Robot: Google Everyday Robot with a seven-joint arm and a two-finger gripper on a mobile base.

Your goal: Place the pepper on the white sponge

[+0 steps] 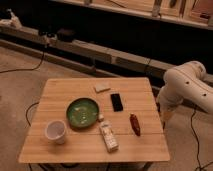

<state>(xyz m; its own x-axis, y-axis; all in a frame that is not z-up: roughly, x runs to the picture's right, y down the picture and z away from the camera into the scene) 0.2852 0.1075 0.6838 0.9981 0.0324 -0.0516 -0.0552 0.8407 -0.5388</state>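
Note:
The pepper [134,124], slim and dark red, lies on the wooden table [65,92] toward its right front. The white sponge [102,88], a small flat cream pad, rests near the table's back middle, well apart from the pepper. The white arm [187,87] bends down at the right of the table. Its gripper [161,112] hangs dark beside the table's right edge, right of the pepper and not touching it. It stands open with nothing in it.
A black flat slab [116,102] lies between sponge and pepper. A green plate [70,113] sits mid-table, with a white cup [55,131] at front left. A long white bottle lies at the front middle. Cables and a low ledge run behind the table.

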